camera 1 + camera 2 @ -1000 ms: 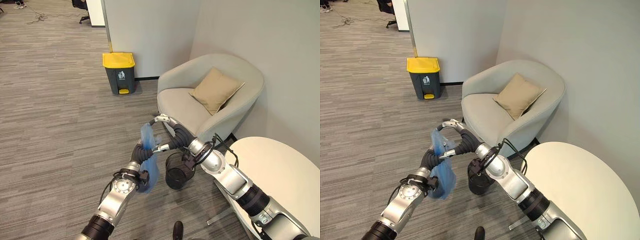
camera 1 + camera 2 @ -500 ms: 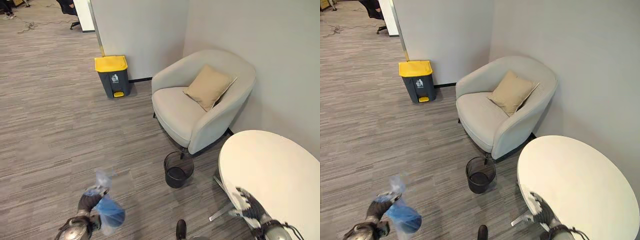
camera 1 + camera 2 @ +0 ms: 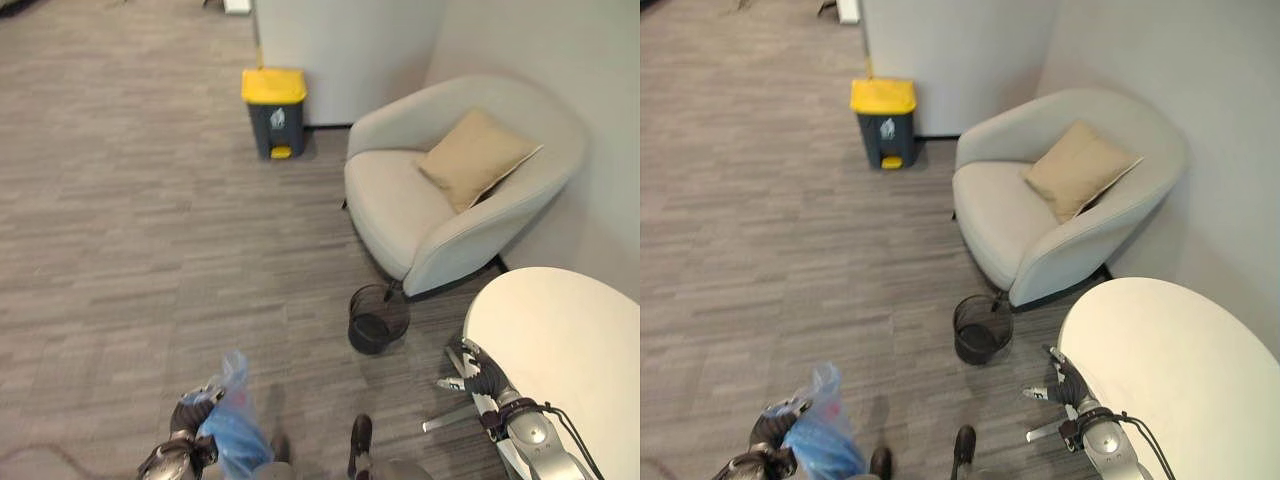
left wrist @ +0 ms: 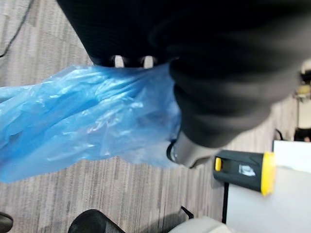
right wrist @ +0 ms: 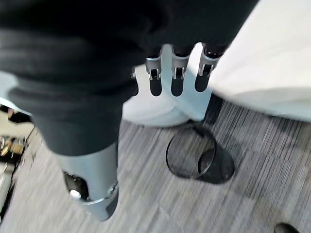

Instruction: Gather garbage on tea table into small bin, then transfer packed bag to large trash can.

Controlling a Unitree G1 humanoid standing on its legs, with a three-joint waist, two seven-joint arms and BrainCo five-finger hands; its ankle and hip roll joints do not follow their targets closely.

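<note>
A tied blue plastic bag (image 3: 233, 432) hangs from my left hand (image 3: 188, 420), low at my left side above the carpet. My left hand is shut on the bag's gathered neck; in the left wrist view the bag (image 4: 82, 124) spreads out past the hand's dark cover (image 4: 218, 73). My right hand (image 3: 478, 374) hangs open beside the white tea table (image 3: 570, 340), its fingers (image 5: 177, 77) straight and holding nothing. The small black mesh bin (image 3: 378, 320) stands unlined on the floor by the armchair. The large grey trash can with a yellow lid (image 3: 274, 110) stands shut against the far wall.
A beige armchair (image 3: 400, 210) with a tan cushion (image 3: 478, 155) stands between the small bin and the wall corner. Open grey carpet (image 3: 130, 230) stretches from me to the large trash can.
One second ago my left hand held the bag up left of the small bin, my open right hand close to it. My right hand dropped beside the table; my left hand lowered with the bag. The camera has shifted.
</note>
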